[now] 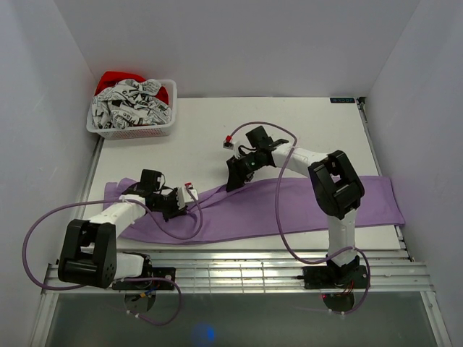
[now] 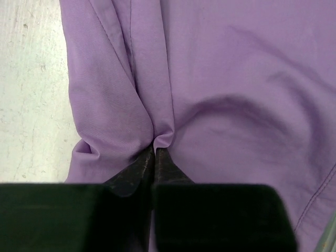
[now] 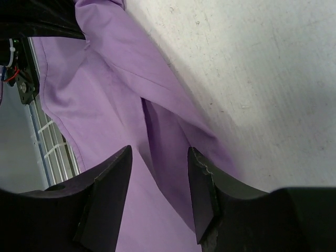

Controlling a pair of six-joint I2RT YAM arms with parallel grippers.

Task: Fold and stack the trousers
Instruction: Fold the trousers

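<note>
- Left gripper (image 2: 154,149), near the left edge: clenched on a trousers (image 1: 369,199) pinch; hold firm.
- Right gripper (image 3: 159,152): jaws released over the cloth's far edge; descend, clamp both layers.

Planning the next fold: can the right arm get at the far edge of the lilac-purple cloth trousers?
Probably yes: the right gripper hangs open over that edge of the lilac-purple cloth trousers, with nothing between.

place: likely robotics lab | cues: white enclosure walls (image 1: 239,43), white table (image 1: 304,130)
</note>
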